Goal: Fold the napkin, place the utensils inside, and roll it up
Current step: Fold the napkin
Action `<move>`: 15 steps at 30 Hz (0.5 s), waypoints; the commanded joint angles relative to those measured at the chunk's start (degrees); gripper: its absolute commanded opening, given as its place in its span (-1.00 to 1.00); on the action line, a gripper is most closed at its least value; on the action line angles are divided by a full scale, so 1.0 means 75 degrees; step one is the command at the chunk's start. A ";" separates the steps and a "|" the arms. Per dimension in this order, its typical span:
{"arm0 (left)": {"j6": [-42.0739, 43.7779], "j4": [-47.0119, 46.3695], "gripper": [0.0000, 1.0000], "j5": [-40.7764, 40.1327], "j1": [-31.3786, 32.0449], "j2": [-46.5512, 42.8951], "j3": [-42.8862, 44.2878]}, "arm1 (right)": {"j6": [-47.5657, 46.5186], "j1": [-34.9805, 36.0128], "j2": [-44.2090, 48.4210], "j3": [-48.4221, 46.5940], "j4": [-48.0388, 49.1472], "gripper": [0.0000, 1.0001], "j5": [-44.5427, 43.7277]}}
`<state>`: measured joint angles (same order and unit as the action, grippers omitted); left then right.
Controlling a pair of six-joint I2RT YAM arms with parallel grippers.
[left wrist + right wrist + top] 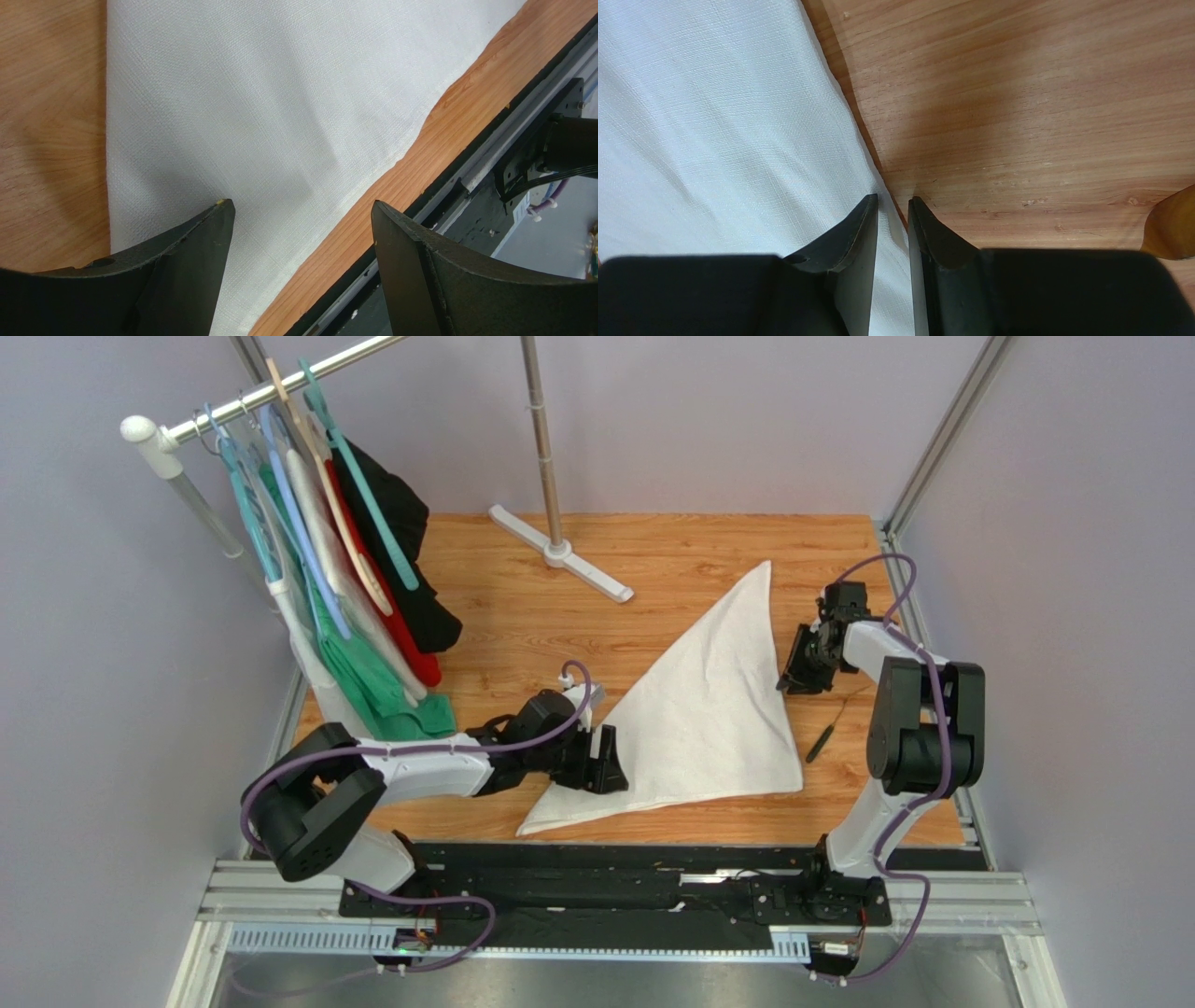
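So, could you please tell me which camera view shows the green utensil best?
The top external view: the green utensil lies on the bare table, just right of the napkin. Neither wrist view shows it; both frame mostly napkin and wood.

Setting: robot lab test cell. Wood-grain table [673,560] boxed in by plain grey walls [1080,546] and aluminium struts [944,434]; left arm [421,770] and right arm [919,714] bolted to a black base rail [617,875] on bare aluminium extrusion [281,896]. Clothes rack [281,380] with hung garments [372,637] stands at the table's left, a pole stand [561,553] at the back.
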<state>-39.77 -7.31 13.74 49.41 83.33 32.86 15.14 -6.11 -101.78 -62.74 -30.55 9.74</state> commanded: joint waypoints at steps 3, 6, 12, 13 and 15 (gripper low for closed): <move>-0.0158 -0.0267 0.62 0.0055 0.0033 -0.0071 -0.0409 | -0.0295 0.0111 -0.0035 -0.0107 0.0299 -0.49 0.0260; -0.0193 -0.0302 0.62 0.0044 0.0034 -0.0060 -0.0479 | -0.0331 0.0158 -0.0129 -0.0131 0.0264 -0.53 0.0261; -0.0170 -0.0267 0.62 0.0020 0.0033 0.0057 -0.0526 | -0.0331 0.0193 -0.0258 -0.0154 0.0241 -0.88 0.0155; -0.0182 -0.0244 0.61 0.0032 0.0033 0.0069 -0.0549 | -0.0319 0.0193 -0.0281 -0.0201 0.0194 -1.00 0.0039; -0.0194 -0.0186 0.61 -0.0003 0.0033 0.0081 -0.0620 | -0.0319 0.0193 -0.0363 -0.0271 0.0159 -1.00 -0.0091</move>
<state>-40.84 -11.84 13.93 49.41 82.83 30.33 13.50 -4.95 -102.63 -62.96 -30.26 11.05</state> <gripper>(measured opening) 0.806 0.015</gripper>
